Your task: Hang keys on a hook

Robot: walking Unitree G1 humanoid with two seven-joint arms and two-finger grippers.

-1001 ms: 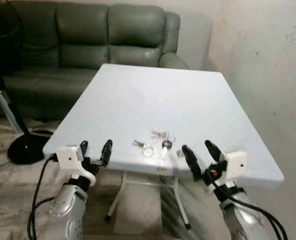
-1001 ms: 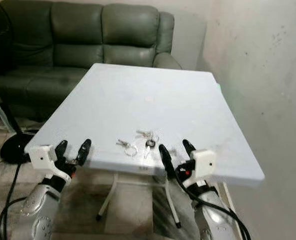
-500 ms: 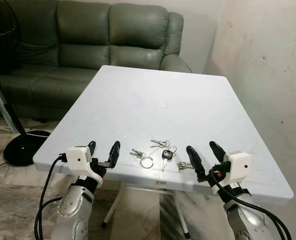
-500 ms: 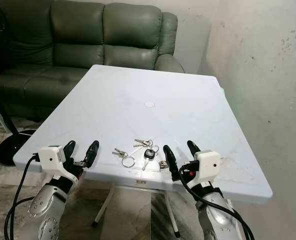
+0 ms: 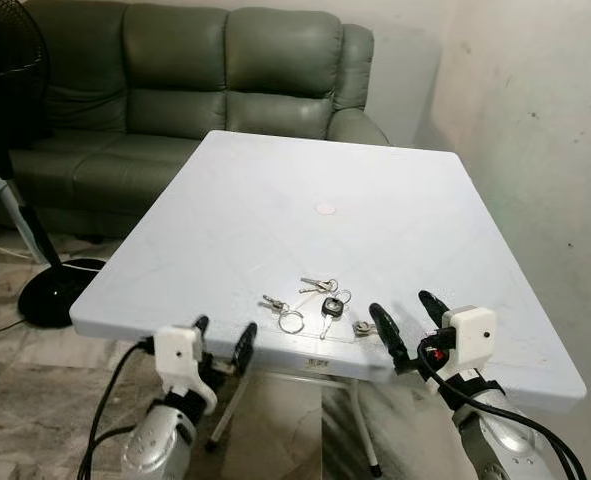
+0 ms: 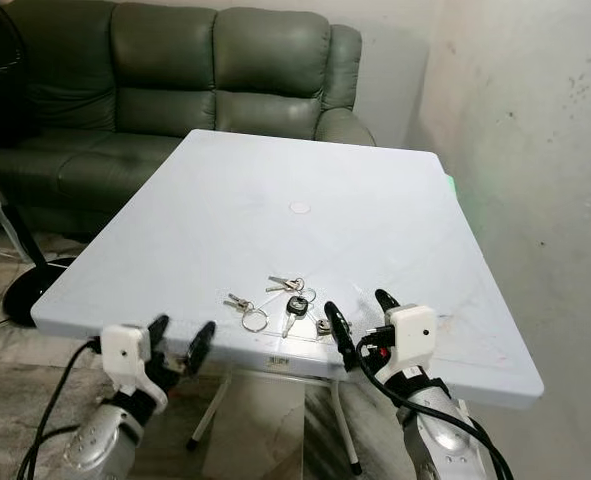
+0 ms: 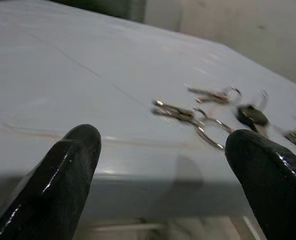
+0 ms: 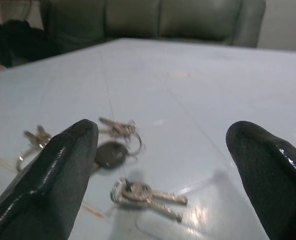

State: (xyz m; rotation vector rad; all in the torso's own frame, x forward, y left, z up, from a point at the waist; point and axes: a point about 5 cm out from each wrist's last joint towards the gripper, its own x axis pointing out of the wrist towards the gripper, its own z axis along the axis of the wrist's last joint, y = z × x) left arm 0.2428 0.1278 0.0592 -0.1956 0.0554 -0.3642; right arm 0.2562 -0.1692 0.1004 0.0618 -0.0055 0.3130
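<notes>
1. Sofa (image 5: 205, 70), dark green, stands against the far wall, beyond the table.
2. Table (image 5: 275, 200), white and square, stands between me and the sofa, its right edge close to the wall (image 5: 535, 120).
3. Fan base (image 5: 50, 290), black and round, rests on the marble floor (image 5: 15, 400) left of the table.
4. My right gripper (image 5: 407, 322) sits at the table's near edge, just right of the keys, fingers spread wide with nothing between them.
5. My left gripper (image 5: 221, 345) sits lower, just below the near edge and left of the keys, fingers likewise spread and holding nothing.
6. Keys (image 5: 315, 300) lie flat on the tabletop close to the near edge, in a loose cluster:
   - black-headed key (image 5: 328, 312) in the middle;
   - small bunch (image 5: 317, 286) just behind it;
   - key on a wire ring (image 5: 283, 312) to the left;
   - small key bunch (image 8: 142, 192) nearest my right gripper, seen in the right wrist view directly between the fingertips.
7. In the left wrist view, the ringed key (image 7: 188, 117) lies on the tabletop beyond my spread fingers (image 7: 62, 175).
</notes>
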